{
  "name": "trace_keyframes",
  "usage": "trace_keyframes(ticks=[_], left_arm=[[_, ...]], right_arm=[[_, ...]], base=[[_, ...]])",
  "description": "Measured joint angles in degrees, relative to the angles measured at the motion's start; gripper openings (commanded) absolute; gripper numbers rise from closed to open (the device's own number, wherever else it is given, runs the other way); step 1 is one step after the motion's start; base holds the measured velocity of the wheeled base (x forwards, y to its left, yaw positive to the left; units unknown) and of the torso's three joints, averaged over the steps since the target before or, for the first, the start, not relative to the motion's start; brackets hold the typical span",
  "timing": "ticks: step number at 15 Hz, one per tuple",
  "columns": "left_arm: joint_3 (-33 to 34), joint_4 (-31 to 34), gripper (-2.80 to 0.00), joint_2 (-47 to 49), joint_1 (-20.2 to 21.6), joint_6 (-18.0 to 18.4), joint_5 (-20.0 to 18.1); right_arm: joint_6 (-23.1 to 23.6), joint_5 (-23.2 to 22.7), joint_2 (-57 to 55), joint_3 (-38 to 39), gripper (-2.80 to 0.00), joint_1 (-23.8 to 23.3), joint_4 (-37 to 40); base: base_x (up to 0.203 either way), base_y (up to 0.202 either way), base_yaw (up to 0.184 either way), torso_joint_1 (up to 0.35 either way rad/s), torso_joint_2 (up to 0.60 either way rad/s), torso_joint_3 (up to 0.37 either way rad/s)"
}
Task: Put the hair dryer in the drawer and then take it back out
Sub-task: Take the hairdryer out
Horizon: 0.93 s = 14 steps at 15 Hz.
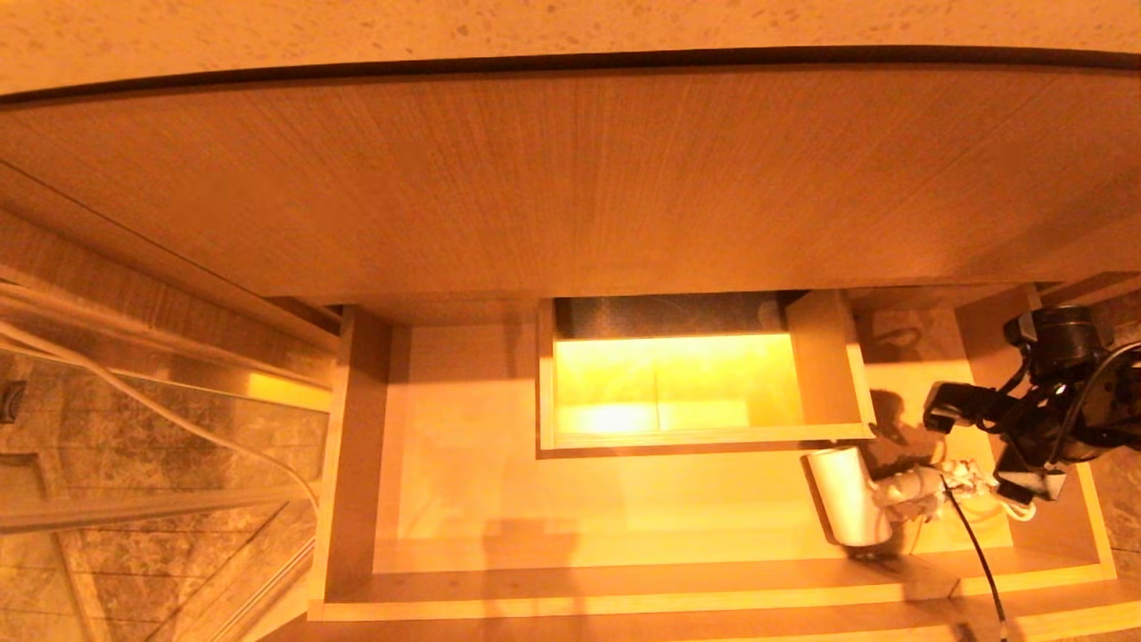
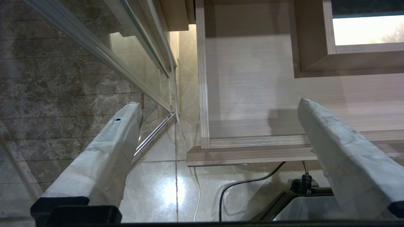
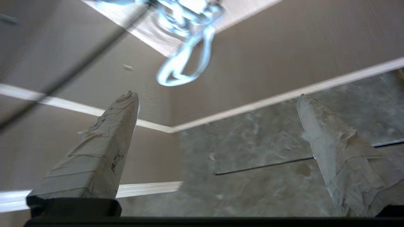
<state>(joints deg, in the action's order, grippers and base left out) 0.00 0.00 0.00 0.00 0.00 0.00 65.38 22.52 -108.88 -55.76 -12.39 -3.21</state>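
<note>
The hair dryer (image 1: 847, 495) lies in the right part of the open drawer (image 1: 349, 464), its white barrel near the boxed notch (image 1: 695, 383) at mid-back. Its pale coiled cord (image 1: 976, 490) trails to the right of it. My right gripper (image 1: 1034, 486) hangs open over the drawer's right end, just beyond the cord and apart from the barrel. In the right wrist view the gripper (image 3: 217, 95) has nothing between its taped fingers (image 3: 104, 148); only the cord (image 3: 186, 69) shows, with the drawer's rim (image 3: 284, 94) below. My left gripper (image 2: 219, 104) stands open and empty off the drawer's (image 2: 252, 148) front-left corner.
A larger wood-grain panel (image 1: 570, 178) overhangs the back of the drawer. A black cable (image 1: 976, 553) crosses the drawer's front right edge. A glass panel with a metal rail (image 2: 139, 47) and marble wall stand to the left, and glossy tiled floor (image 2: 164, 189) lies below.
</note>
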Motion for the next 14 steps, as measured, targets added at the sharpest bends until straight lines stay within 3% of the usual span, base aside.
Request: trace_keyframes(ticks=[2, 5, 9, 14], left_arm=[[0.00, 0.00, 0.00, 0.00, 0.00, 0.00, 0.00], [0.00, 0.00, 0.00, 0.00, 0.00, 0.01, 0.00], [0.00, 0.00, 0.00, 0.00, 0.00, 0.00, 0.00], [0.00, 0.00, 0.00, 0.00, 0.00, 0.00, 0.00]], right_arm=[[3.27, 0.38, -1.12, -0.51, 0.00, -1.79, -0.58], [3.64, 2.75, -3.53, -2.84, 0.00, -2.59, -0.22], [2.68, 3.02, -5.21, -2.99, 0.00, -3.26, 3.17], [-1.89, 3.08, -8.65, -3.87, 0.00, -3.35, 3.86]], base=[[0.000, 0.000, 0.000, 0.000, 0.00, 0.000], [0.000, 0.000, 0.000, 0.000, 0.00, 0.000], [0.000, 0.000, 0.000, 0.000, 0.00, 0.000], [0.000, 0.000, 0.000, 0.000, 0.00, 0.000]])
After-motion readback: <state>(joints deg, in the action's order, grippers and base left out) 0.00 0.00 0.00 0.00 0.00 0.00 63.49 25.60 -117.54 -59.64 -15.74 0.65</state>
